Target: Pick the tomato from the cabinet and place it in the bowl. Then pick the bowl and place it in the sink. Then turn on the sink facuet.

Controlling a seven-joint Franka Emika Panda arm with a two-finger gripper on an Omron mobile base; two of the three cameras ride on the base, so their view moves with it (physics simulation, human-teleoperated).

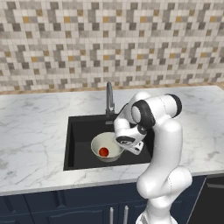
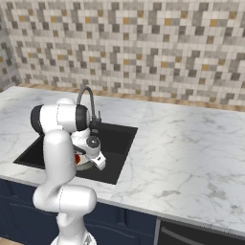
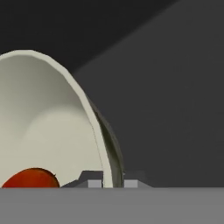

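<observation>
The pale bowl (image 1: 99,143) is inside the black sink (image 1: 81,144), tilted, and the red tomato (image 1: 103,152) lies in it. My gripper (image 1: 122,146) is shut on the bowl's right rim. In the hand view the rim (image 3: 107,144) runs between the two fingertips (image 3: 94,183) of the gripper (image 3: 113,182), and the tomato (image 3: 33,177) shows at the lower left. I cannot tell whether the bowl rests on the basin floor. The grey faucet (image 1: 109,99) stands behind the basin. From the right, the arm covers most of the bowl (image 2: 85,164). The cabinet is in view below the counter.
White veined marble counter (image 1: 35,131) surrounds the sink, with a mosaic tile wall behind. Navy doors with silver handles (image 1: 111,214) run below the counter's front edge. The faucet (image 2: 88,99) arches over the sink (image 2: 117,139) close to my arm.
</observation>
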